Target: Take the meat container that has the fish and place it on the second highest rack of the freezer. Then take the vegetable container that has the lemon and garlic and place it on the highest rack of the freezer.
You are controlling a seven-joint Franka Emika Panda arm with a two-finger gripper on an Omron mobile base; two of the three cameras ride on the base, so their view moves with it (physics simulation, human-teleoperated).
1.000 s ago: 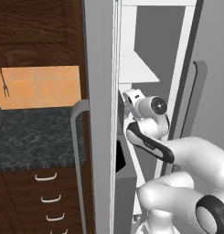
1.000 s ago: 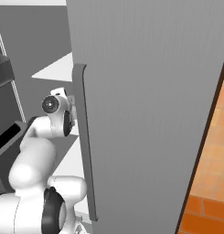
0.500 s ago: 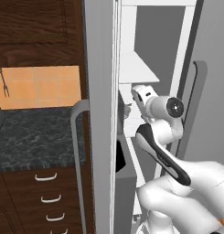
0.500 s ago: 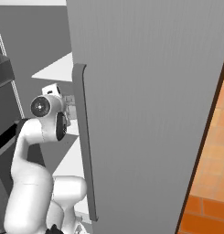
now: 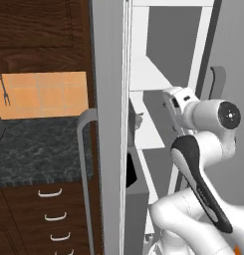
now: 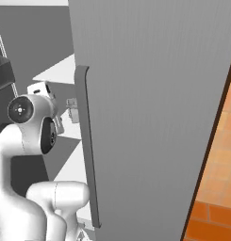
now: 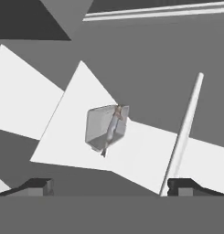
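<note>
Across the right half of the right base view, the grey freezer door is seen standing open, its long handle at centre left. At the centre of the hand view, the meat container is seen resting on a white rack, with the fish inside. Along the bottom, the gripper is spread wide and empty, well apart from the container.

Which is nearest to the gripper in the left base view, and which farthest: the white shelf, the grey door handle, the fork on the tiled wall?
From the gripper, which is in front of the freezer:
1. Shelf, just to its left.
2. Door handle, to its left, outside the freezer.
3. Fork, far left on the tiled wall.
</note>
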